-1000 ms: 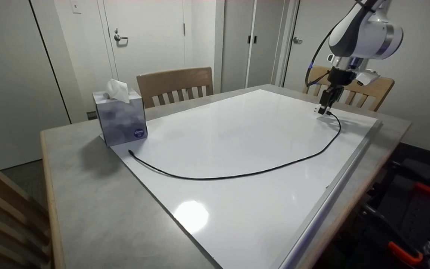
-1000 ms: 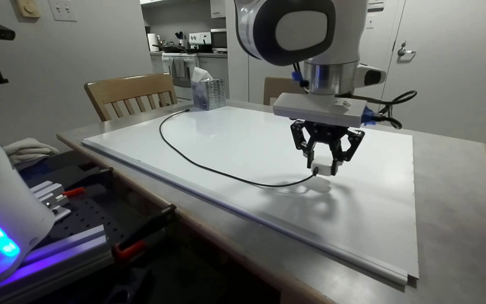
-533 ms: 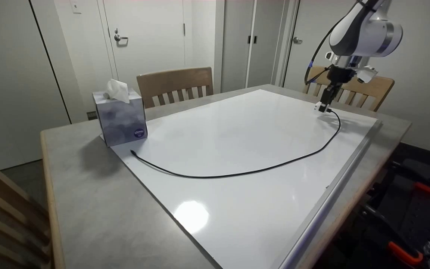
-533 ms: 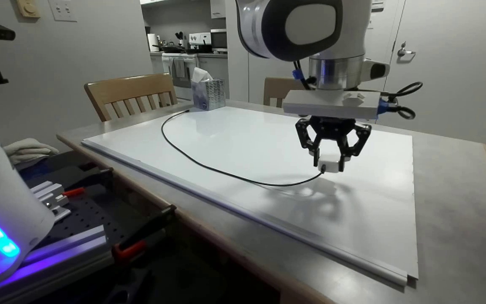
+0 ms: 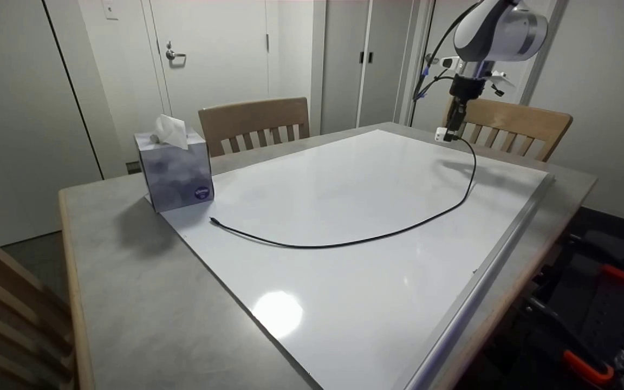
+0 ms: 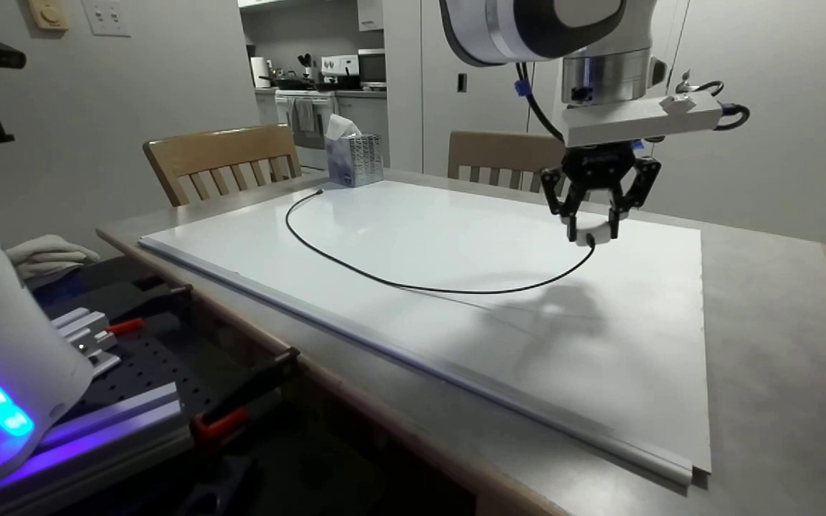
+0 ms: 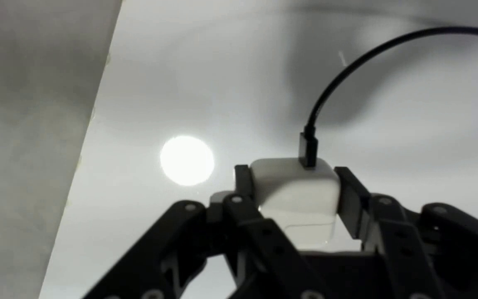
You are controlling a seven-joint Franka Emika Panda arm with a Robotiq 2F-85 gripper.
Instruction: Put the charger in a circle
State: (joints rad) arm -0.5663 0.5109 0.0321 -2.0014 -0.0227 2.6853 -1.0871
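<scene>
The charger block [image 7: 299, 203] is pinched by the end effector [image 6: 592, 230] above the surface [image 5: 355, 309], near one short edge; the cable [image 5: 312, 247] is bowed, its free end [image 5: 214, 221] near the opposite edge. Grasping is done; closure into a circle is judged outstanding.

Smooth, softly gleaming plastic forms the charger block [image 7: 299, 195]; a plastic sheath covers the cable [image 7: 442, 30]. The board [image 5: 344, 189] is glossy, with bright reflections; the tabletop [image 5: 155, 303], matt, mottled and wood-edged; the chair [image 5: 255, 116], smooth wood; the tissue box [image 5: 176, 179], printed card, its tissue [image 5: 171, 131] thin paper. The gripper [image 6: 592, 228], blurred in the wrist view, is dull-surfaced, metal or plastic being hard to tell.
</scene>
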